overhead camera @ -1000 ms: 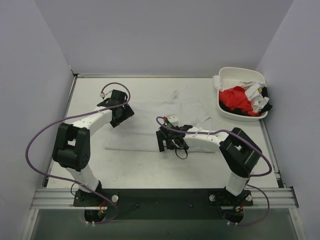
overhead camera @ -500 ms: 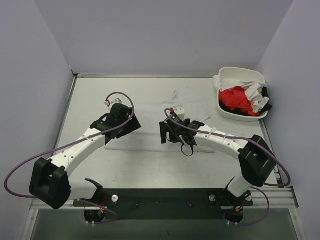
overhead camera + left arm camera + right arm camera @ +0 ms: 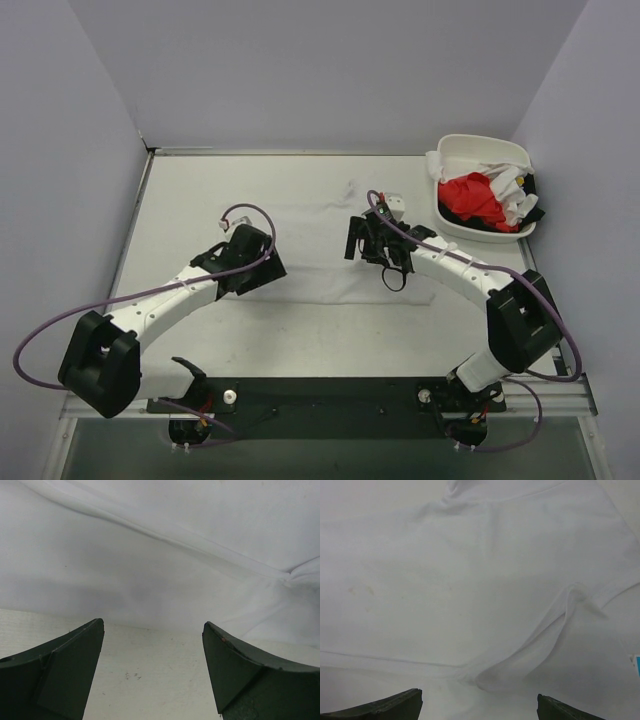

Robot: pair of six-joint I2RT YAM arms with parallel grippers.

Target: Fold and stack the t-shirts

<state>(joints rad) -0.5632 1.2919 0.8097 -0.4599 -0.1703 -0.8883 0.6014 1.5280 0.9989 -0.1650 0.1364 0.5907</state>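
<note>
A white table point(image 3: 180, 190) is enclosed by a pale back wall point(image 3: 320, 70), a left wall point(image 3: 50, 200) and a right wall point(image 3: 590, 150). A white rounded plastic tub point(image 3: 470, 145) is located at the far right corner of the table, close to the right wall. An aluminium rail point(image 3: 105, 397) is mounted along the near edge, with a black plate point(image 3: 330, 395) at its middle.

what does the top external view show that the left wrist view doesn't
Only the top external view: the right tool open over the spread white t-shirt, and the tub at the far right holding a red t-shirt with more white cloth. Only the left wrist view: a raised crease running across the shirt and its near edge lying on the table, seen close. Both: the white t-shirt, the table, and the open left tool at that shirt's near edge.
</note>
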